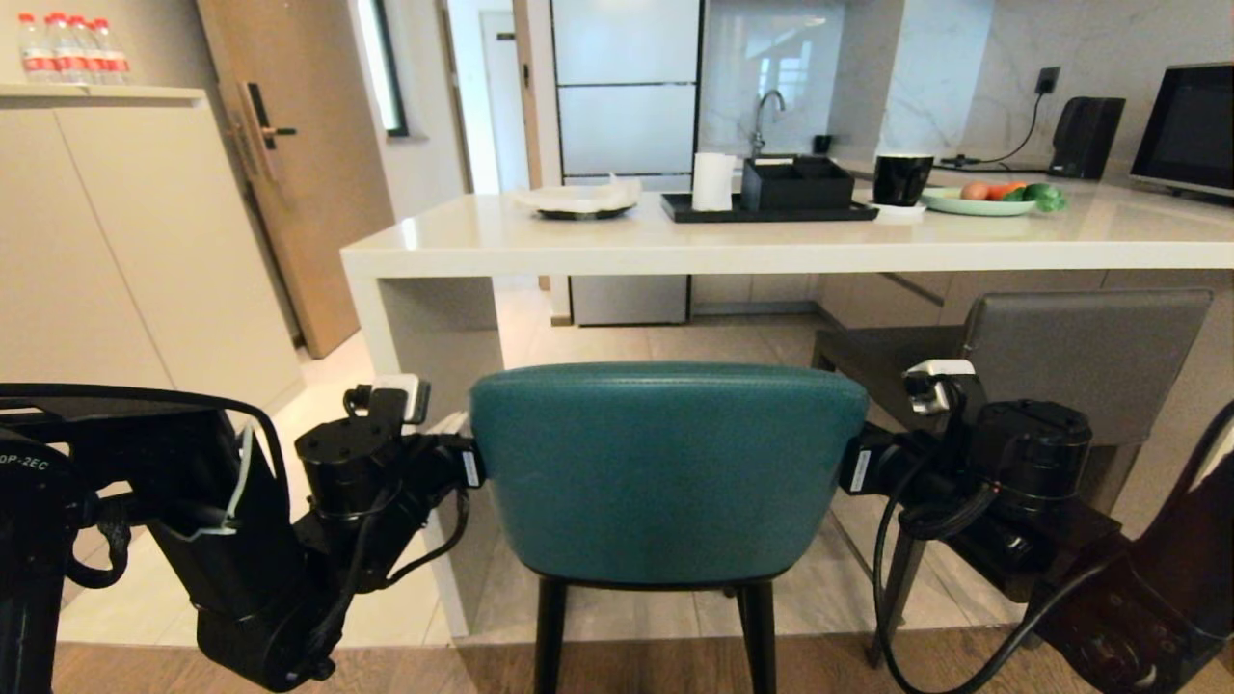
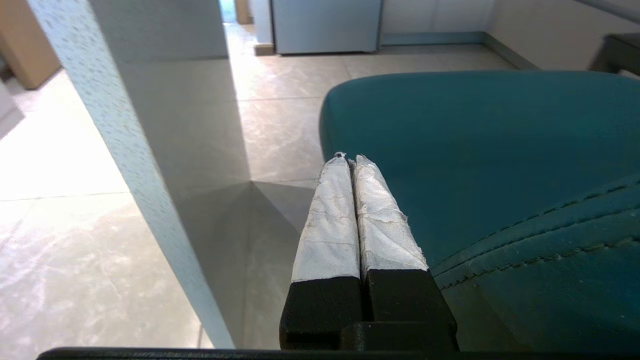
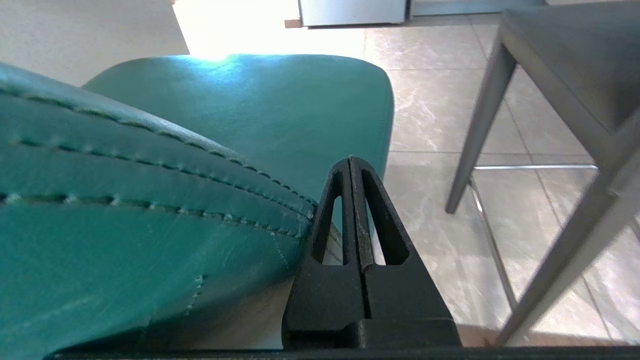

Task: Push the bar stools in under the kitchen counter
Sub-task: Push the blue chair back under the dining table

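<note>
The teal stool [image 1: 665, 472] stands straight ahead, its rounded back facing the robot and its seat partly in under the kitchen counter [image 1: 771, 246], just beside the counter's white side panel [image 1: 386, 328]. The grey stool [image 1: 1080, 357] sits to the right, already tucked further under the slab.

The left gripper [image 2: 350, 160] lies alongside the left flank of the teal back, its taped fingers [image 2: 330, 220] pressed together with nothing between them. The right gripper [image 3: 350, 162] is placed the same way on the right flank, jaws fully closed and empty. Both arms bracket the stool rather than grasp it.

The risks from here look like these:
- The closed fingers only rest against smooth, curved leather, so a push could slide them forward along the flanks without moving the stool.
- Uneven pressure from the two sides would probably twist the stool toward the side panel or the grey stool's legs [image 3: 480, 130].
- Pushing high on the back while the thin black legs [image 1: 549, 636] drag on the tile floor [image 2: 75, 260] could tip the stool forward.
- The back may meet the slab's edge.
</note>
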Available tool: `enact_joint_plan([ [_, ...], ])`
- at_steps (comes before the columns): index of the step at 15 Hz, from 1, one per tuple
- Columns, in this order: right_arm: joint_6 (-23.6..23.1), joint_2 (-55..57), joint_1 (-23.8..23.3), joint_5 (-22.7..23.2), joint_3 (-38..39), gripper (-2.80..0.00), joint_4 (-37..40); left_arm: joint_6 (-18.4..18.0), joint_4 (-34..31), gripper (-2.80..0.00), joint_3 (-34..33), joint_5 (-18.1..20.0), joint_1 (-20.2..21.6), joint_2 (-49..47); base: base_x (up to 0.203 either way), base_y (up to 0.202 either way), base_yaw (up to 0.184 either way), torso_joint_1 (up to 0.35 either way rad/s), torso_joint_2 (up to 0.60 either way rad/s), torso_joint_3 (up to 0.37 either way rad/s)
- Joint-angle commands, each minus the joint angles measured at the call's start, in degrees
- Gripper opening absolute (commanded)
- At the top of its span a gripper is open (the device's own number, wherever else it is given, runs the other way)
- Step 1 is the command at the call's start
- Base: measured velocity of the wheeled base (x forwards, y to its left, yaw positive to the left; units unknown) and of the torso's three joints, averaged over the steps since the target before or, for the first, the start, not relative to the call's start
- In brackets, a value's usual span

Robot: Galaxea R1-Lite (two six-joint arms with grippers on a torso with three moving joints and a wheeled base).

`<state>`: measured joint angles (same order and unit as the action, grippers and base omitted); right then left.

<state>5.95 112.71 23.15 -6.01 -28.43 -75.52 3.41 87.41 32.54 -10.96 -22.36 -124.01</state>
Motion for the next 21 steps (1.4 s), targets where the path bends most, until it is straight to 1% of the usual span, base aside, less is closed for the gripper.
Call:
enact_joint_plan([
  [1,0.1,4.1,-0.8,1.1,-4.0,-2.80,-0.3,-0.1,-0.8,-2.80,3.0,0.1,0.5,-1.6,0.000,0.000,0.000,0.000,0.00,0.000],
  [5,-0.9,9.2,-5.2,1.7,-11.2,-2.80,2.2,-0.1,-7.1,-2.80,10.7,0.1,1.8,-2.6,0.000,0.000,0.000,0.000,0.00,0.000],
  [9,-1.8,11.7,-5.6,1.6,-19.3,-2.80,5.9,-0.5,-11.7,-2.80,19.4,-0.1,3.1,-6.0,0.000,0.000,0.000,0.000,0.00,0.000],
  [12,-1.8,15.3,-5.6,1.1,-27.1,-2.80,8.7,-1.3,-13.4,-2.80,25.1,-0.2,3.7,-9.6,0.000,0.000,0.000,0.000,0.00,0.000],
  [14,-1.9,18.4,-5.7,-0.7,-33.2,-2.80,9.7,-1.4,-14.2,-2.80,29.8,-1.2,4.2,-12.6,0.000,0.000,0.000,0.000,0.00,0.000],
  [17,-1.9,22.4,-6.1,-2.0,-42.4,-2.80,14.4,-1.3,-17.9,-2.80,38.4,-1.9,4.4,-15.9,0.000,0.000,0.000,0.000,0.00,0.000],
  [21,-1.9,28.3,-6.5,-2.2,-54.8,-2.80,19.4,-1.3,-24.8,-2.80,51.9,-1.8,5.6,-20.3,0.000,0.000,0.000,0.000,0.00,0.000],
])
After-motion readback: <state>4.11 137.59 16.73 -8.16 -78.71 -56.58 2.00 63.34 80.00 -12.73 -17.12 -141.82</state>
